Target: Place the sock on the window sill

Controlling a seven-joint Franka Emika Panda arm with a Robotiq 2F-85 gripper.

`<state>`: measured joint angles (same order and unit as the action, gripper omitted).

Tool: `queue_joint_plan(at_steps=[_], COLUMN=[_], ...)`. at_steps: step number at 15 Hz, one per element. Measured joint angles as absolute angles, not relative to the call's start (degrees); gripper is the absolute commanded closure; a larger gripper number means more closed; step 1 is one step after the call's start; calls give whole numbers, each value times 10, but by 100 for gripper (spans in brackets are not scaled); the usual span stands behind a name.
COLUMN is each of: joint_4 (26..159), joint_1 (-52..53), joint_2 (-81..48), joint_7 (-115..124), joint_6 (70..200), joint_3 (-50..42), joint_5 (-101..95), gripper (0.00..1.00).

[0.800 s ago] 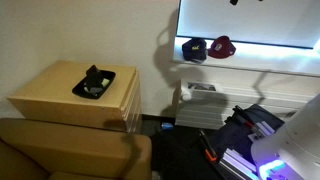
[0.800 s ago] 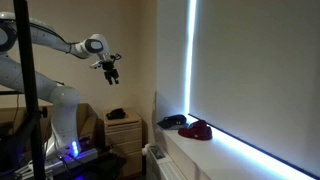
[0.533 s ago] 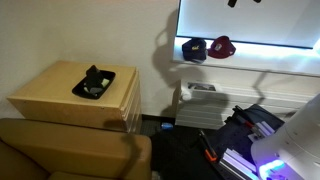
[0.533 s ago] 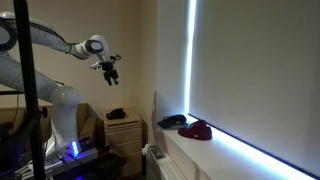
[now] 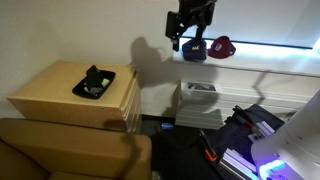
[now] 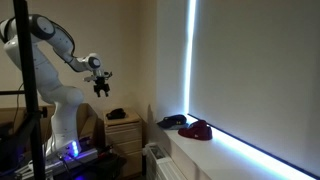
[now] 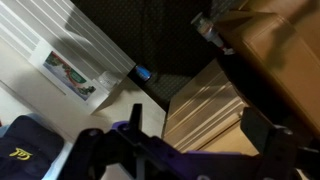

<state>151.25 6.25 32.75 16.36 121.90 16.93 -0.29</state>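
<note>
Now pincer sits lower than 0.5 s ago, jaws spread wide, holding nothing. Sock unmoved, lying in tray on cabinet surface.

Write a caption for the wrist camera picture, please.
Past the open jaws: a white radiator, a wooden dresser and a dark blue cap.
</note>
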Motion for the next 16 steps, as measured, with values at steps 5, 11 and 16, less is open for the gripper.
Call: queue_joint_plan(at_steps=[5,11,16], joint_4=[1465,1469,1403], joint_1=[61,68,85], joint_2=[232,204,34], joint_7=[211,217,243], joint_6=[1247,1238,1341], joint_3=[191,186,189], joint_5=[3,13,123], gripper=[0,0,0])
